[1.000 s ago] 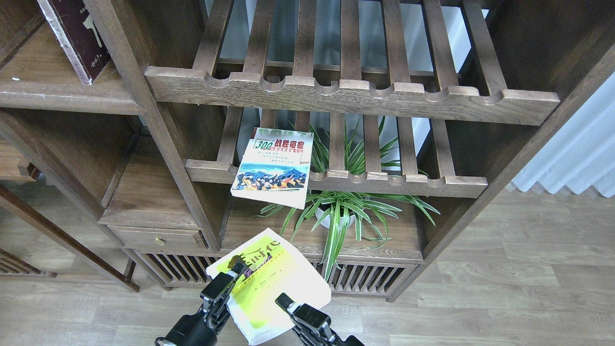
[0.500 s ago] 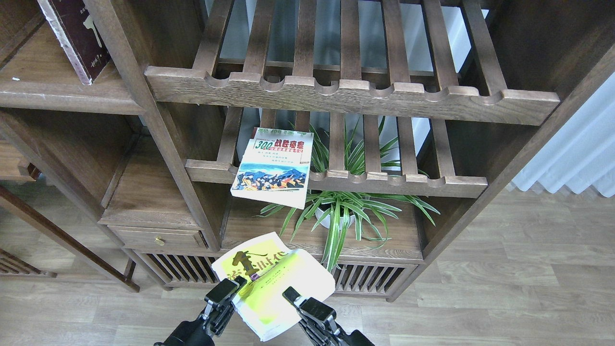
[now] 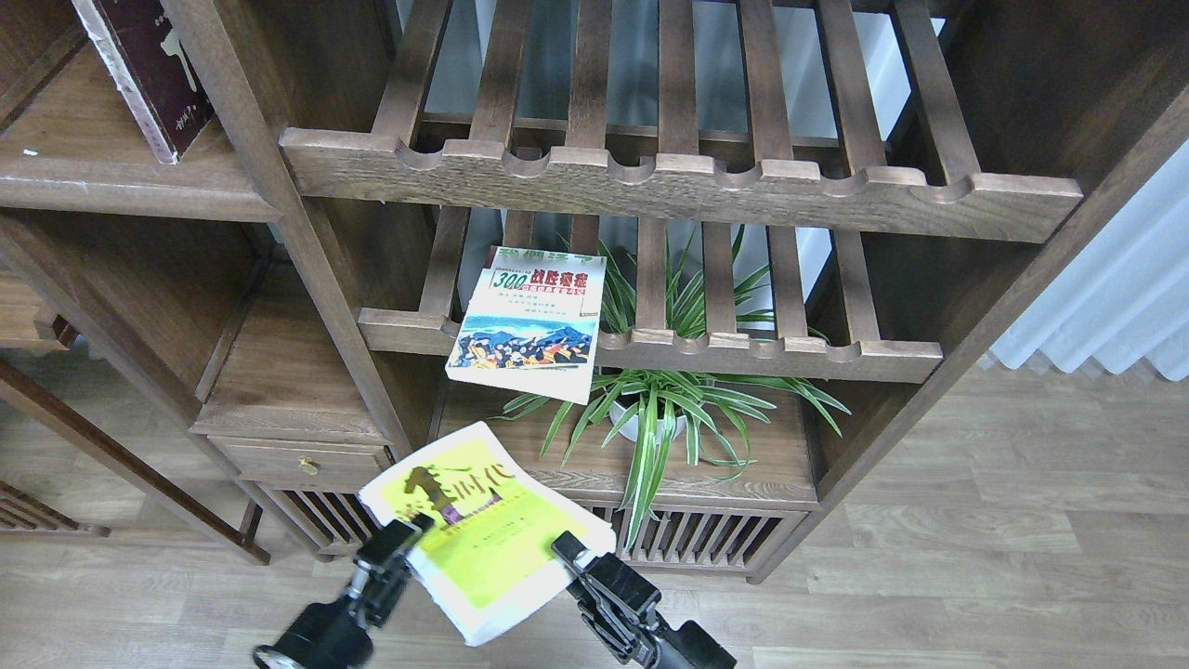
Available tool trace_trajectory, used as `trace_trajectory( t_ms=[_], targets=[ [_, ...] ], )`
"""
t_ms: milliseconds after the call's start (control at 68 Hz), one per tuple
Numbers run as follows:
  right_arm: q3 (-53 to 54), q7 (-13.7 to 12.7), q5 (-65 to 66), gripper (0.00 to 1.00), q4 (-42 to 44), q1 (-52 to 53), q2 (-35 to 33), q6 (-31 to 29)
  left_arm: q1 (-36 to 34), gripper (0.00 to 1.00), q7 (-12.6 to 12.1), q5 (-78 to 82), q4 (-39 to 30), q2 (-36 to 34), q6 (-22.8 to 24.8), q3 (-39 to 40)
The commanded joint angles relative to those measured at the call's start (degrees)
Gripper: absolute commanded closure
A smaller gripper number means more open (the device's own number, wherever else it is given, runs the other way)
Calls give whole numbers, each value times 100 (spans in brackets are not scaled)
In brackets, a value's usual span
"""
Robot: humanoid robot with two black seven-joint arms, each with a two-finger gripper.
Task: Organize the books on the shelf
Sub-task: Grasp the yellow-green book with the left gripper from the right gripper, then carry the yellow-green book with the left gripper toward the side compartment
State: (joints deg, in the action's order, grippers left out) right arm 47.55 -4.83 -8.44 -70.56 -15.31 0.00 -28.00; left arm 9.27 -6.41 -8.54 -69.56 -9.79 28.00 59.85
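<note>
The yellow-green white-edged book (image 3: 483, 534) hangs in the air low in front of the cabinet, between my two grippers. My left gripper (image 3: 395, 544) is shut on its left edge. My right gripper (image 3: 568, 550) touches its right edge; its fingers cannot be told apart. The small "300" book (image 3: 528, 321) lies on the lower slatted rack, overhanging its front rail, with another cover showing under its top edge. The maroon book (image 3: 149, 70) stands leaning on the shelf (image 3: 84, 139), the solid plank at the upper left.
A spider plant in a white pot (image 3: 655, 423) stands on the low board right of the held book. A drawer with a brass knob (image 3: 302, 462) is at the lower left. Two slatted racks (image 3: 669, 181) fill the middle bay. Wooden floor lies below.
The yellow-green book has moved left and turned, carried by my left gripper. My right gripper stayed near the book's right edge and shifted slightly on the level.
</note>
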Motion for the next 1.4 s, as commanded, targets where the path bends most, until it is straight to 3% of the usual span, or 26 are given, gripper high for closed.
trace_trajectory(
  t_ms=[0,324,794,912,1162,1382],
  targets=[
    [-8,0,0,9,7,-51,0,0,338,93,-1,2,-452,-594,0,281],
    [-9,0,9,9,210,-68,0,0,1348,94,-44,46,-1613,-1763,0,1844],
    [-17,0,9,9,376,-60,0,0,1780,94,-36,11,-2237,-2914,0,4561],
    [-26,0,18,9,482,-69,0,0,1780,94,-53,11,-2360,-3160,0,4869],
    [-44,8,18,9,526,-77,0,0,1657,94,-440,46,-2334,-3582,0,5431],
    [-53,0,18,9,526,-77,0,0,1297,94,-581,72,-2255,-3916,0,5765]
  ],
)
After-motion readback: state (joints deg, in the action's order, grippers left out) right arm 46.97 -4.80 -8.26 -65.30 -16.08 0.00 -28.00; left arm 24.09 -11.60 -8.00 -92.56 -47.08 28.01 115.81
